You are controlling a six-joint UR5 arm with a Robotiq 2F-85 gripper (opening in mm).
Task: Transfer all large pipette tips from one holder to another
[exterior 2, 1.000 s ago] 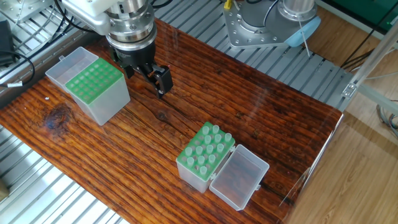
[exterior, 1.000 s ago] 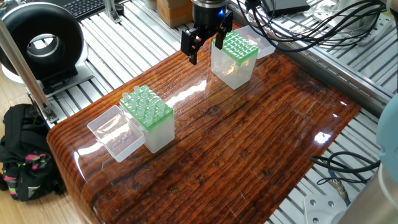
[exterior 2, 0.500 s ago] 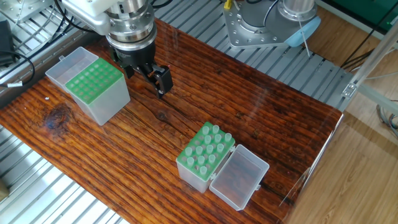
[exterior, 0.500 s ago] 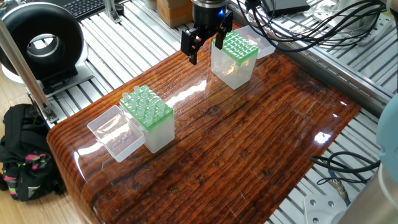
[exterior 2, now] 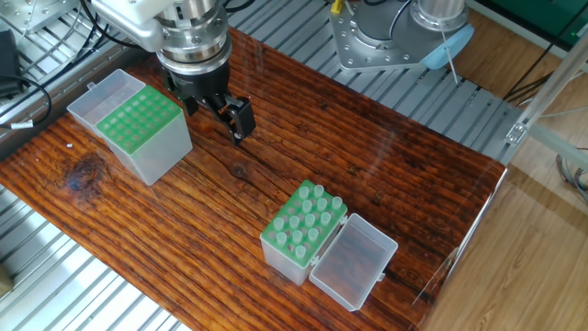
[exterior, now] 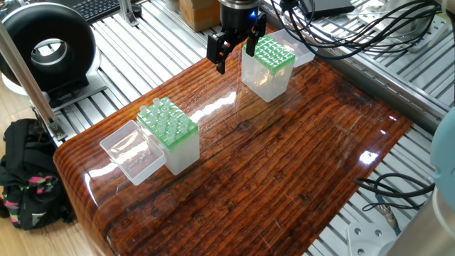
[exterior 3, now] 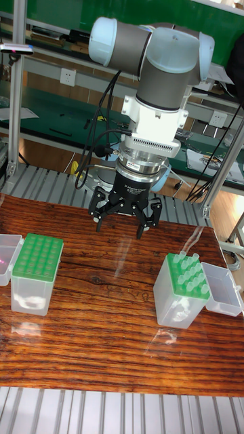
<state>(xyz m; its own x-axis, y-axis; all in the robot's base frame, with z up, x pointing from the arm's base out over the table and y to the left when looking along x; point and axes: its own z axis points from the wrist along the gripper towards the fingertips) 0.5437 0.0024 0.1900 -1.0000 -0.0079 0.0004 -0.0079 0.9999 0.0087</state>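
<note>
Beside the empty holder [exterior 2: 140,124], on the side that faces the other box, the gripper [exterior 2: 216,115] hangs over the bare wooden table [exterior 2: 386,156] with its two black fingers [exterior 3: 99,215] spread wide and nothing between them. Its fingertips point down and stand clear of the wood. In the tall fixed view there is a plain gap between the gripper and the empty holder. That holder is a clear plastic box with a green grid top whose holes all look vacant. Its hinged lid [exterior 2: 101,97] lies open on the side turned away from the gripper. Well apart from the empty holder, across the table, stands the full holder [exterior 2: 299,230], a box of the same kind. The large pipette tips [exterior 2: 305,216] sit upright in its green rack, their whitish tops rising above the grid in rows. Its clear lid [exterior 2: 354,262] lies folded open on the side away from the empty holder.
</note>
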